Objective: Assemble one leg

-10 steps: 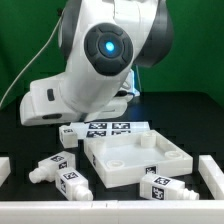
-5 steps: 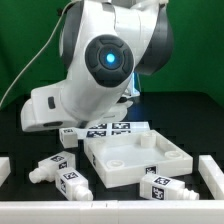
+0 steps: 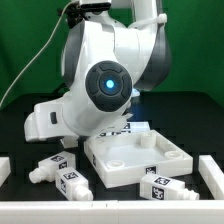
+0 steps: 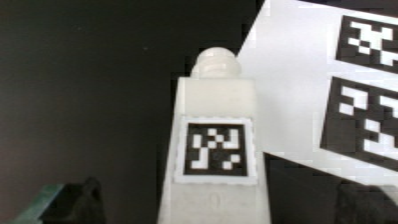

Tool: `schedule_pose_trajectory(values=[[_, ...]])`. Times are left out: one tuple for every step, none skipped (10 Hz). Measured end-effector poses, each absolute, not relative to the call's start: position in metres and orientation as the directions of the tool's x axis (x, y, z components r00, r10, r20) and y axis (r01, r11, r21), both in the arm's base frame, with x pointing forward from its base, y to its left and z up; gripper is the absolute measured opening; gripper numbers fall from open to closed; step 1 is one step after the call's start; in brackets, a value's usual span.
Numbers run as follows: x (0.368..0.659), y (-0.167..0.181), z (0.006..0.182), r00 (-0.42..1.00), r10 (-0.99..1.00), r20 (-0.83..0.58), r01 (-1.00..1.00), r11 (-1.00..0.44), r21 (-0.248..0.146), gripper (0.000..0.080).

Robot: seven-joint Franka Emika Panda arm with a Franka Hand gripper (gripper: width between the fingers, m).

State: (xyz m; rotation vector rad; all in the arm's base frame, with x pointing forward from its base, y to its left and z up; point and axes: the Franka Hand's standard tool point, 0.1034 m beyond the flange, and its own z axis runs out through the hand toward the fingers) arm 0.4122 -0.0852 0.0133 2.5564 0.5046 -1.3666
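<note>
In the wrist view a leg (image 4: 217, 140) lies on the black table, a white square post with a tag on its upper face and its narrow peg end (image 4: 215, 62) pointing away from me. My gripper (image 4: 217, 208) is open and straddles it. Its dark fingers (image 4: 71, 205) stand apart from the leg's sides. In the exterior view the arm hides the gripper and this leg. Three more legs lie at the front: two at the exterior view's left (image 3: 45, 168) (image 3: 72, 183) and one at its right (image 3: 160, 187).
The large flat white square block with corner holes (image 3: 135, 155) lies mid-table. The marker board (image 3: 122, 128) lies behind it, and it also shows beside the leg in the wrist view (image 4: 347, 80). White rails border the table at the front (image 3: 110, 212) and both sides.
In the exterior view the arm has lowered toward the table behind the square block. The loose legs and the block have not moved.
</note>
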Motion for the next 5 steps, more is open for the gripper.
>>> schedule_pose_trajectory(values=[[0.4108,-0.0872,0.0117,0.512,0.201,-0.835,0.384,-0.923,0.013,0.0522],[0.4107,-0.0874,0.0109,0.513,0.201,-0.835,0.383,-0.923,0.013,0.0522],[0.4108,-0.0873,0.0096,0.515,0.203,-0.833,0.385,-0.923,0.012,0.0387],[0.4103,-0.0874,0.0093,0.514,0.204,-0.834,0.385,-0.923,0.012,0.0281],[0.4108,-0.0866,0.0098,0.514,0.205,-0.833,0.386,-0.922,0.012,0.0281]])
